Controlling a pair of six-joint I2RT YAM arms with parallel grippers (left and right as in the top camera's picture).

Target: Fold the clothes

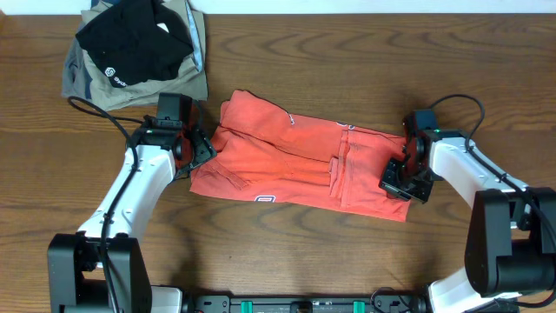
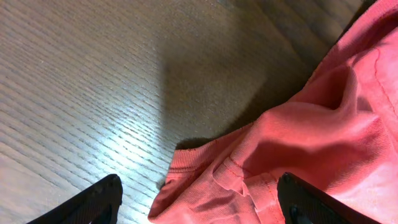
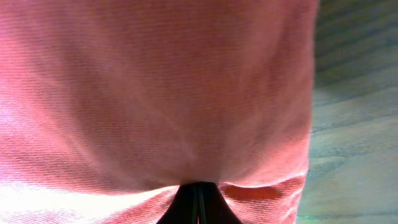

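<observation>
Overhead, the red-orange T-shirt (image 1: 295, 161) is lying crumpled on the table (image 1: 347, 261). The right gripper (image 1: 393, 180) is pinching its right edge, and the left gripper (image 1: 198, 149) is hovering wide apart beside its left edge.

Red-orange T-shirt (image 1: 287, 161) lies mid-surface (image 1: 347, 261), partly folded into a wide rumpled band running left-right, slightly tilted. Right part has a flap doubled over. Small white print patch (image 1: 265, 198) shows at the near edge.

Left arm (image 1: 130, 187) holds jaws wide apart; right arm (image 1: 460, 163) holds jaws pinched tight.
</observation>
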